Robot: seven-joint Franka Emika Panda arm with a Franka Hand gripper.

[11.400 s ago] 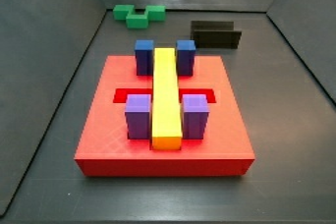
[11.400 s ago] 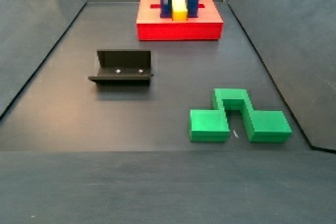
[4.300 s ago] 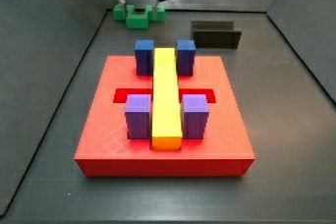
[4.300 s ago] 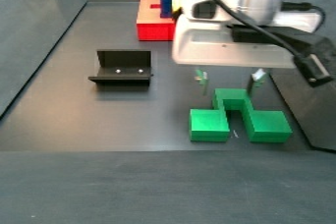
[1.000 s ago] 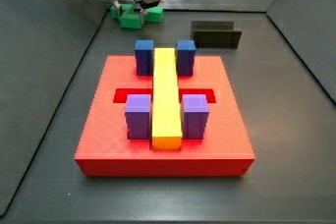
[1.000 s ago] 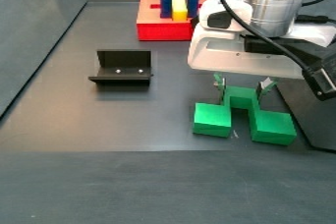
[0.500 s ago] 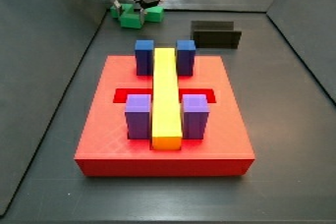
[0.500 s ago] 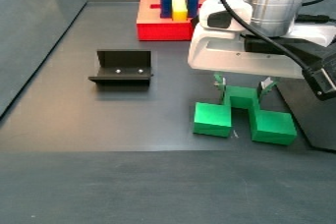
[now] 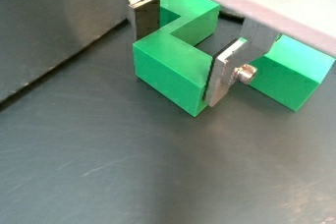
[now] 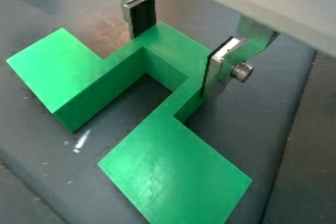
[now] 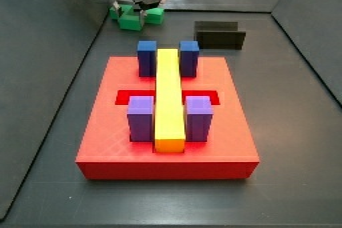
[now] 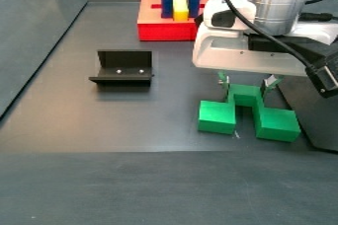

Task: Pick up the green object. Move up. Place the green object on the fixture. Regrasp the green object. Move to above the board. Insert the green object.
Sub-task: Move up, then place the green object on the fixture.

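My worry is the green object [image 10: 125, 90] slipping or twisting on the lift, since the fingers [image 9: 227, 74] catch only its narrow middle section. I see the gripper [image 12: 246, 84] low at the floor's edge, far from the board [image 11: 167, 122], jaws narrowed onto that section, plates apparently touching both faces.

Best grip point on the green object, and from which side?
Grip the middle section of the green object, coming straight down from above. Its two upright side faces are flat and parallel, narrow enough for the plates, while the crossbar wings spread wide. The end effector already straddles that section, one finger against each side.
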